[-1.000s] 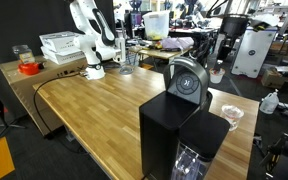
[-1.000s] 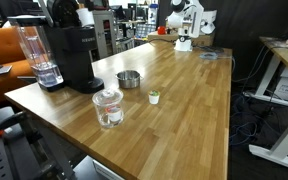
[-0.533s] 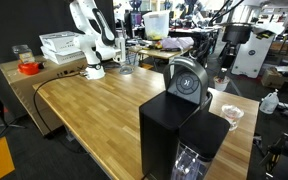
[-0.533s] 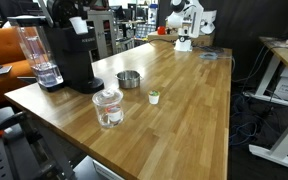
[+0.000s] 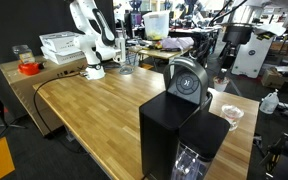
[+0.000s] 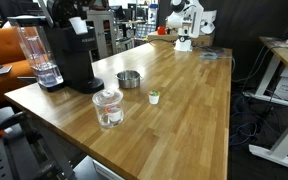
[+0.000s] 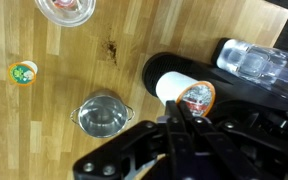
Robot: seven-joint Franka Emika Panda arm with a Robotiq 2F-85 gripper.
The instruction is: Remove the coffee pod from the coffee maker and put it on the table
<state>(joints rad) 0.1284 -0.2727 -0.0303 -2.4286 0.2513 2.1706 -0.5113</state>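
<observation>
In the wrist view my gripper (image 7: 180,112) hangs over the top of the black coffee maker (image 7: 254,110), its two black fingers drawn together. The fingertips lie at the lower left edge of the coffee pod (image 7: 197,97), which has an orange rim and a foil lid and a white round cup. They hold it. The coffee maker stands on the wooden table (image 5: 94,110) in both exterior views, with its grey head (image 5: 187,78) in one and its body (image 6: 72,55) in the other. I can make out the gripper there.
A small green pod (image 6: 154,97) lies on the table, also in the wrist view (image 7: 23,72). A metal bowl (image 6: 129,79) and a glass jar (image 6: 108,107) stand near the machine. A clear water tank (image 6: 32,50) is at its side. A white robot arm (image 5: 89,40) stands at the far end.
</observation>
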